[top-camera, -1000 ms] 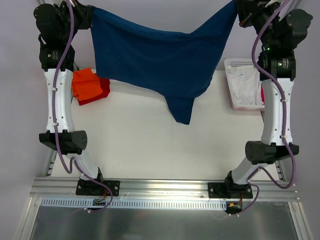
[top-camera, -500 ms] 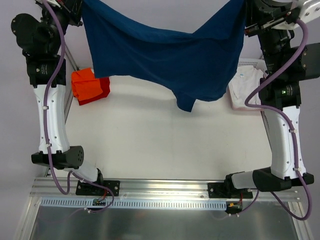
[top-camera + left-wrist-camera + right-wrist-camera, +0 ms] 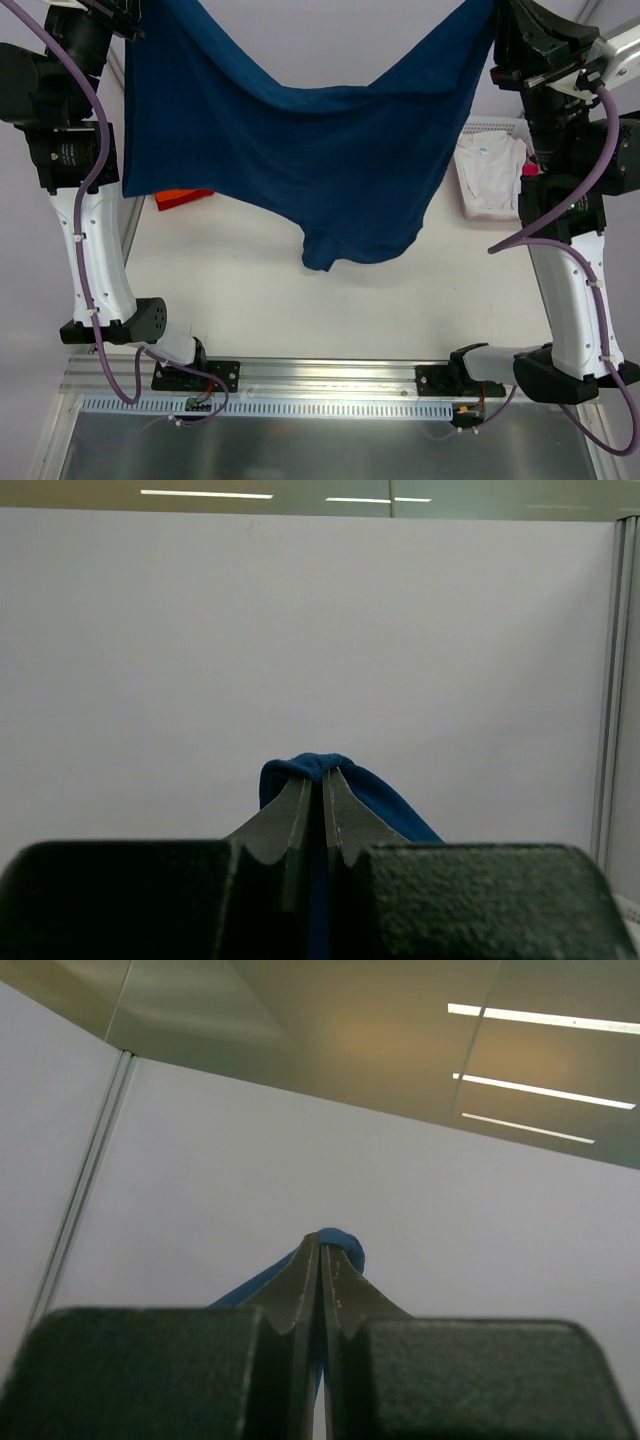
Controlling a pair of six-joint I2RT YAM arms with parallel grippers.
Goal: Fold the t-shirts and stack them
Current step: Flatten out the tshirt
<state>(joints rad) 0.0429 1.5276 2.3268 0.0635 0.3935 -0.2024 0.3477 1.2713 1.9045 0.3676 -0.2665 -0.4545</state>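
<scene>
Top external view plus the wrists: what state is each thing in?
left pincer, shut on the navy t-shirt.
right pincer, shut on the navy t-shirt.
navy t-shirt, hanging spread between both pincers, sagging mid-span.
orange t-shirt, on the table, mostly hidden behind the navy cloth.
white t-shirt, crumpled inside the basket.
basket, upright on the table.

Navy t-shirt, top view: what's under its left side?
Only a strip of orange-red cloth shows on the table below the hem of the navy t-shirt; the rest is covered.
</scene>
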